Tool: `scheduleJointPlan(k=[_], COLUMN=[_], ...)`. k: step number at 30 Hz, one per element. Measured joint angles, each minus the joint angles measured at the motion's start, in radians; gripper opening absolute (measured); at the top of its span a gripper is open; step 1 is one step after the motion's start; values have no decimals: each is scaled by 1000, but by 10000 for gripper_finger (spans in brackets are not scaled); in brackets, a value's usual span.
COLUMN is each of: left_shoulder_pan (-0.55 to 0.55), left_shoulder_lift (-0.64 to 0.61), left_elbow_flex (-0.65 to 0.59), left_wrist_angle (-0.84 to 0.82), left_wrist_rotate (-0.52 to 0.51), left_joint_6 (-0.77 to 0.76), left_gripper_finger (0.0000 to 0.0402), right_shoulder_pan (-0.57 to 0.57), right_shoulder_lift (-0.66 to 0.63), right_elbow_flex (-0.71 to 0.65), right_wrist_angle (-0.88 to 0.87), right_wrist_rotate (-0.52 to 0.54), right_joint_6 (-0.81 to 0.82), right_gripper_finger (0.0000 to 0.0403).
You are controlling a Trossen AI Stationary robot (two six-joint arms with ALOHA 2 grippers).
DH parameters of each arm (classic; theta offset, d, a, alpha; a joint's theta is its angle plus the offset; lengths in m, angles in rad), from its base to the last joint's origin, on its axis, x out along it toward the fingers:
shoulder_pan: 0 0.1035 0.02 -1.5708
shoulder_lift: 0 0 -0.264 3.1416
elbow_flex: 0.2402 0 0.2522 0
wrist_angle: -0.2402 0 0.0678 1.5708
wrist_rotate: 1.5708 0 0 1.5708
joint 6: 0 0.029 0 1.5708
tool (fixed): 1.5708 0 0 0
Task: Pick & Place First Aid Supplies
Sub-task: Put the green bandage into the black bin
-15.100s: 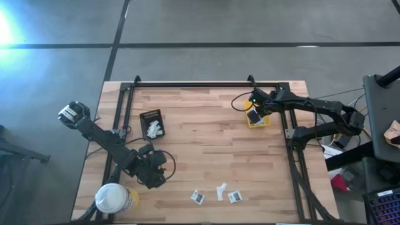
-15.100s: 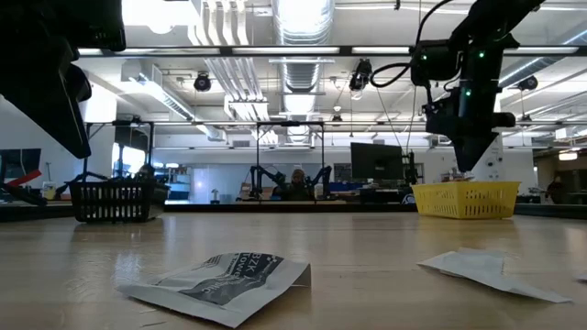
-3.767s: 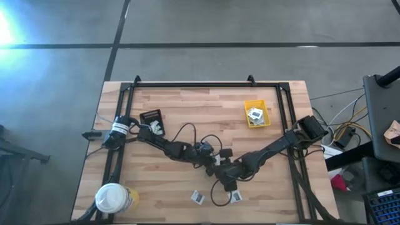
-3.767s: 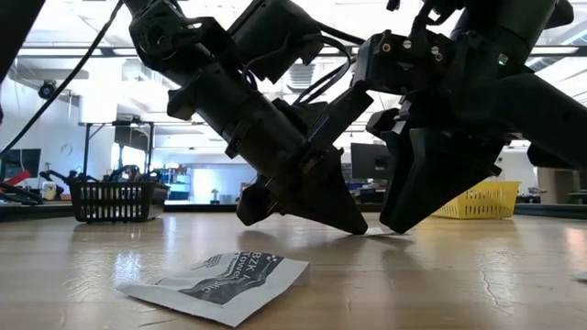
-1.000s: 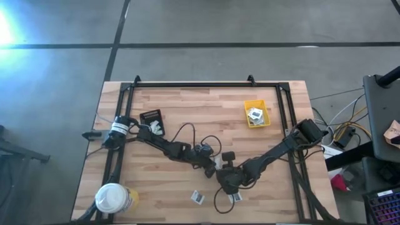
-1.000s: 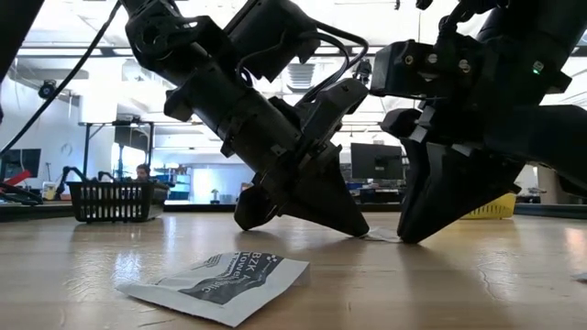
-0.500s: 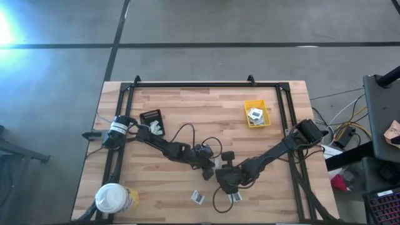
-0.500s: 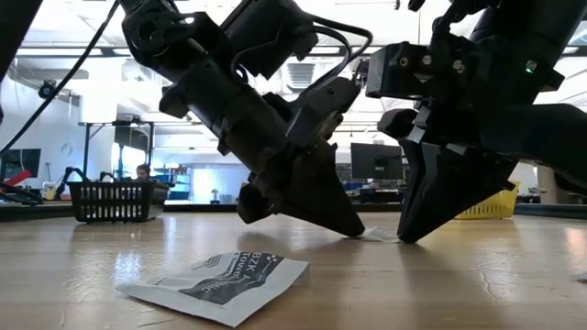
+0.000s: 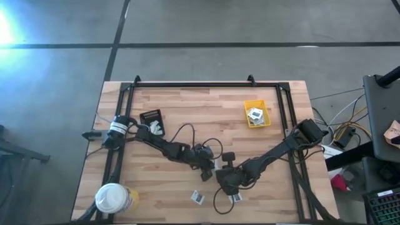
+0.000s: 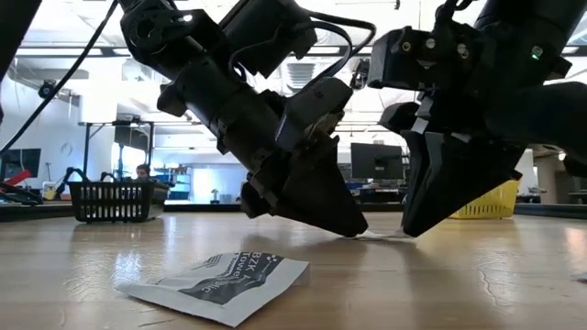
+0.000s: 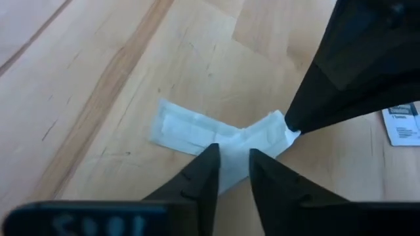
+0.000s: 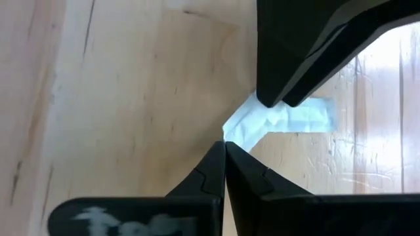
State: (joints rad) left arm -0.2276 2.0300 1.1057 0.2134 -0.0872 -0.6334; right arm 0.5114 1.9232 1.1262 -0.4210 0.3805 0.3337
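A narrow white strip packet [image 11: 197, 131], one of the first aid supplies, lies bent on the wooden table at its middle. My left gripper [image 11: 231, 160] stands open at the strip's bend, one finger on either side; I cannot tell whether they touch it. My right gripper [image 12: 224, 149] is shut on the strip's other end, tip to tip with the left gripper [image 10: 367, 231]. Two square packets [image 9: 197, 197] [image 9: 235, 197] lie near the table's front edge. My right gripper pinches the end of the strip [image 11: 287, 133] between the free ends of its two fingers [image 11: 303, 117]. The fingers slant down from the table's right. From that end the strip runs down to the bend, and its far half [image 11: 177, 128] lies flat on the wood.
A small yellow bin [image 9: 257, 115] with packets stands at the back right, a black tray [image 9: 152, 122] with white packets at the back left. A white-lidded yellow tub [image 9: 114, 199] sits at the front left corner. One grey-printed packet [image 10: 220, 275] lies close in the low view.
My left gripper has moved across the table and down to the strip. The strip stays on the table between the two grippers.
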Motion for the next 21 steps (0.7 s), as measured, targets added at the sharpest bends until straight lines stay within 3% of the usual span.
scheduleJointPlan(k=[7,16,21], left_shoulder_pan=[13,13,8], left_shoulder_lift=[-37,-94,-134], left_elbow_flex=[0,-1,0], left_wrist_angle=[-48,-148,-210], left_wrist_rotate=[55,63,39], left_joint_6=[93,162,237], left_gripper_finger=[155,159,158], right_shoulder_pan=[0,2,4], right_shoulder_lift=[-2,-4,-30], right_elbow_flex=[15,35,80], right_wrist_angle=[-26,-65,-175], right_wrist_rotate=[1,3,12], right_joint_6=[0,10,54], right_gripper_finger=[8,8,8])
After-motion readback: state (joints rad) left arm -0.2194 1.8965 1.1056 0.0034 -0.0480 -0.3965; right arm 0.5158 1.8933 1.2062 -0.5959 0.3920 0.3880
